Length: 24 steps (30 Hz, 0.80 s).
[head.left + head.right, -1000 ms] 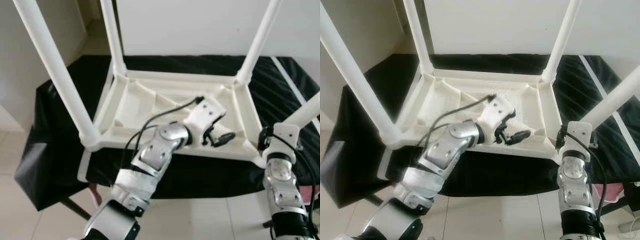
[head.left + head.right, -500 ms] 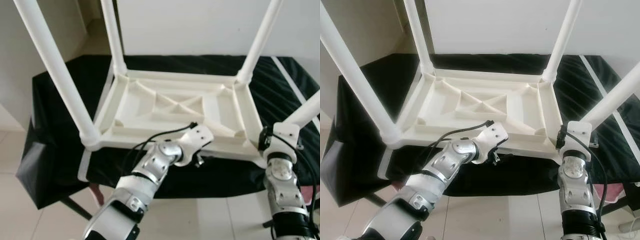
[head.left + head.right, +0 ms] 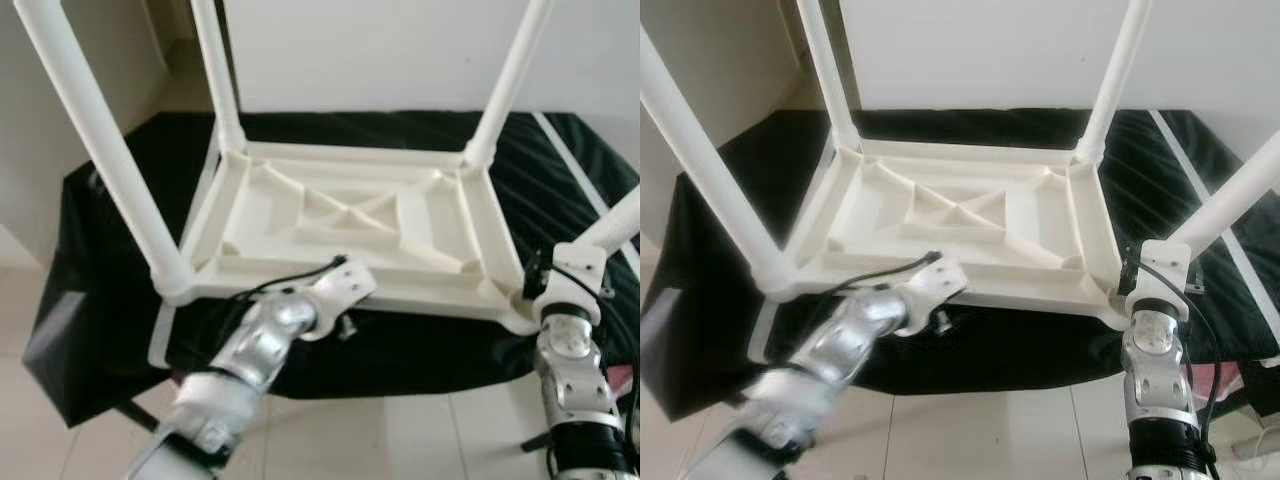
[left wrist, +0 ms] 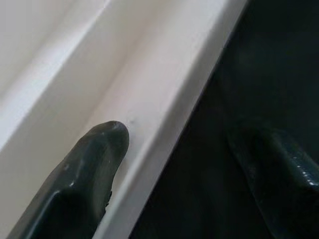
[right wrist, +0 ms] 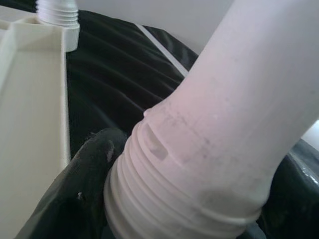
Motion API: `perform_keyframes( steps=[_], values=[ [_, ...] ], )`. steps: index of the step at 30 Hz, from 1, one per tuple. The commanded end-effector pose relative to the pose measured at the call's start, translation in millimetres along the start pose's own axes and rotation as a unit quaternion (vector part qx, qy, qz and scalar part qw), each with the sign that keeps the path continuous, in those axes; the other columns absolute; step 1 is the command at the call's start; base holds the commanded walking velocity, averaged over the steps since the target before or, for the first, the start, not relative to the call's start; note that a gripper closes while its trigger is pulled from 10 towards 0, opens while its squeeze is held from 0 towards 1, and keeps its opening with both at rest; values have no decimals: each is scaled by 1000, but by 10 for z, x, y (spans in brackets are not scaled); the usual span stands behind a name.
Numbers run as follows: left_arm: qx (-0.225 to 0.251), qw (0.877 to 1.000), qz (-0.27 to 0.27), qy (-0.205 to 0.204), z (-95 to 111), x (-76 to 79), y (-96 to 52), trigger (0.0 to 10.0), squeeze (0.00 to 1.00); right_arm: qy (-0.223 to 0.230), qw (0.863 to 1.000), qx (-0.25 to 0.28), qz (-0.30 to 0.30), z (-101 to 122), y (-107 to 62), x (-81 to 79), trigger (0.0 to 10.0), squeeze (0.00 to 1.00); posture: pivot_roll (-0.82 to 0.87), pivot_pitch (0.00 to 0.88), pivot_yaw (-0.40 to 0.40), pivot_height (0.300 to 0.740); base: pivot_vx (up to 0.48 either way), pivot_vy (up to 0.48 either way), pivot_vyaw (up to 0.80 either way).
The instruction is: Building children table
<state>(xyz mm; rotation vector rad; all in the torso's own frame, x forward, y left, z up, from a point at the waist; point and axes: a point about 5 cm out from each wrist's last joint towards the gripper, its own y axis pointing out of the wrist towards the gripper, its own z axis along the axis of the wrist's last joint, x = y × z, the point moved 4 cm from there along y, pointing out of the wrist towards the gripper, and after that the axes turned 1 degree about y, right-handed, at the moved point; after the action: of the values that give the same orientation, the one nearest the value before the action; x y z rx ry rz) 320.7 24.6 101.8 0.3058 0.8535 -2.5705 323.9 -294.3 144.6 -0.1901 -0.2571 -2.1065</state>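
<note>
White plastic table top (image 3: 350, 230) lies upside down on a black-draped surface (image 3: 110, 250), ribbed underside up, so the corner sockets face up for screwing legs in. Three legs stand in the far-left (image 3: 215, 70), far-right (image 3: 510, 80) and near-left (image 3: 100, 150) corners; the last leg (image 3: 1230, 195) slants away from the near-right corner, not seated. Right gripper (image 5: 184, 219) is clamped around this leg just above its threaded end, one black finger (image 5: 75, 194) on each side of the ribbed collar, likely holding it to line the thread up with the socket. That socket corner sits just beside the jaws, toward the table. Left gripper (image 4: 179, 169) is at the near rim (image 3: 420, 290) of the top, jaws spread with the rim between the pads: one finger (image 4: 84, 164) lies against the white rim, the other (image 4: 279, 169) over the black cloth, probably to steady the top. Room: open floor on the robot's side of both jaws; cloth edge hangs below the left jaws. Tight spots are the rim lip by the left finger and the near-right corner, where the tilted thread could catch or cross-thread.
</note>
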Motion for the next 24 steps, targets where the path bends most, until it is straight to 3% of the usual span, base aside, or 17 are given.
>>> perform_keyframes(
  steps=[1,2,4,6,12,14,16,18,23,24],
  values=[
    [-30,995,-91,-15,-207,258,-43,10000,0,-6,1000,-3,-1,-10,6,8,10000,0,-83,64,-9,740,0,0,0],
    [-30,993,-110,-12,-224,299,-129,10000,0,-6,1000,-4,0,-13,7,-12,10000,0,-81,62,-10,740,0,0,0],
    [-31,993,-115,-12,-235,308,-150,10000,0,-6,1000,-4,1,-13,8,-18,10000,0,-81,62,-10,740,0,0,0],
    [-36,990,-134,12,-286,340,-238,10000,0,-9,1000,-6,6,-16,15,-44,10000,0,-77,60,-13,740,0,0,0],
    [-33,994,-107,11,-231,272,-238,10000,0,-26,1000,-9,10,-23,31,-49,10000,0,-79,57,-17,740,0,0,0],
    [12,999,-49,-18,45,125,-140,10000,0,-53,998,-15,-7,-14,65,41,10000,0,-84,57,-21,740,0,0,0],
    [20,999,-41,-25,92,106,-128,10000,0,-57,998,-16,-10,-12,72,60,10000,0,-84,57,-21,740,0,0,0],
    [55,998,-11,-39,272,50,-107,10000,0,-79,996,-31,-31,-21,99,169,10000,0,-88,54,-23,740,0,0,0],
    [83,995,-2,-54,400,32,-106,10000,0,-106,992,-47,-54,-33,124,275,10000,0,-90,52,-24,740,0,0,0],
    [105,992,-6,-70,498,49,-112,10000,0,-137,986,-64,-76,-40,143,386,10000,0,-92,50,-26,740,0,0,0]
  ],
)
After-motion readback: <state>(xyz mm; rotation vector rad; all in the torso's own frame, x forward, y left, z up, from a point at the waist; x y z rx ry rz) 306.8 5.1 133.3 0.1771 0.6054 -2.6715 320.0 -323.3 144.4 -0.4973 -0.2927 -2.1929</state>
